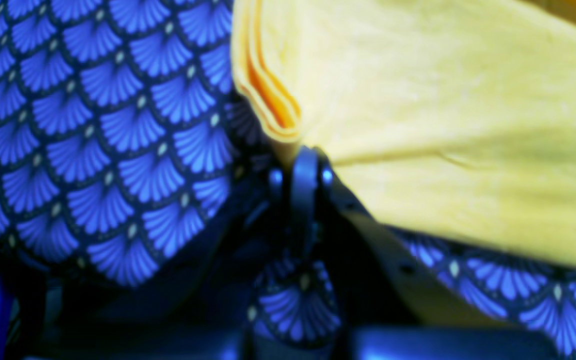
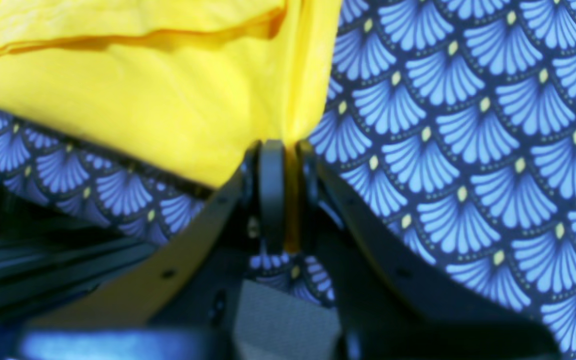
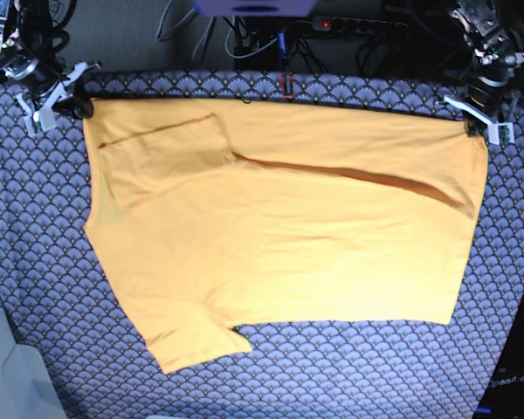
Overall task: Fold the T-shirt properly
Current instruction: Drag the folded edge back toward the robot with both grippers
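Presently the T-shirt (image 3: 279, 253) lies on the patterned cloth (image 3: 35, 262), its far edge folded over. Left fingers (image 1: 300, 160) and right fingers (image 2: 280, 150) are each clamped on a far corner. Remaining folds appear outstanding.

The T-shirt (image 3: 288, 244) is showing as soft matt cotton cloth, plain yellow-orange, lying mostly smooth with a few shallow creases and a layered folded edge near its top. Under the T-shirt, the tablecloth (image 3: 35, 262) is looking like a thin printed fabric, matt, with a blue scallop pattern on a dark ground. At the T-shirt's upper corners, the left gripper (image 1: 300, 150) and right gripper (image 2: 288, 147) are showing dark, smooth, slightly glossy plastic fingers (image 2: 272, 190) pinching the cloth.
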Controlling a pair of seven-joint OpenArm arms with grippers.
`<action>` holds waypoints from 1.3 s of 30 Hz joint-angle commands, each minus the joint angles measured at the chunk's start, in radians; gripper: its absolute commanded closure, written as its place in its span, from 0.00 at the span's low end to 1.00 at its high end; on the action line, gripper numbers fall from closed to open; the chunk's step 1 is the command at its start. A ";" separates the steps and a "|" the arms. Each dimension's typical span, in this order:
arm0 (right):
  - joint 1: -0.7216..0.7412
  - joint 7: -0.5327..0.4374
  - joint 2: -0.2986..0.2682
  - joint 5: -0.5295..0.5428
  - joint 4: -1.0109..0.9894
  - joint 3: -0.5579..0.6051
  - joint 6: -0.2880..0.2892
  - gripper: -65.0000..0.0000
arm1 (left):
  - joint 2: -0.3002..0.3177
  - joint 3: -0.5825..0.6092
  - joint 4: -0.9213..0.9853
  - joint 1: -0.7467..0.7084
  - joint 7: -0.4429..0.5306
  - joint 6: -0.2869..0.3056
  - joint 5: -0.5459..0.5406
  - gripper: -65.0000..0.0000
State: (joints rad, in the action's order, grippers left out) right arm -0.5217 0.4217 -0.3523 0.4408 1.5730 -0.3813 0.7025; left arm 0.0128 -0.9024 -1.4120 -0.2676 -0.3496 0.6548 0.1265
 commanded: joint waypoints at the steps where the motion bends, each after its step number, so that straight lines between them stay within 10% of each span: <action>1: -0.004 -0.017 -0.015 0.006 0.014 -0.011 -0.004 1.00 | -0.021 0.002 0.026 -0.040 -0.194 0.035 0.134 1.00; 39: -0.016 -0.053 0.014 0.005 -0.061 -0.075 -0.004 0.94 | -0.078 -0.047 0.027 -0.069 -0.188 0.043 0.195 0.95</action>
State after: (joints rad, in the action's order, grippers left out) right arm -0.5323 0.3801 -0.3191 0.4450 1.5021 -0.4412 0.7029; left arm -0.0380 -0.9482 -1.4231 -0.2897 -0.2825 0.6754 0.1818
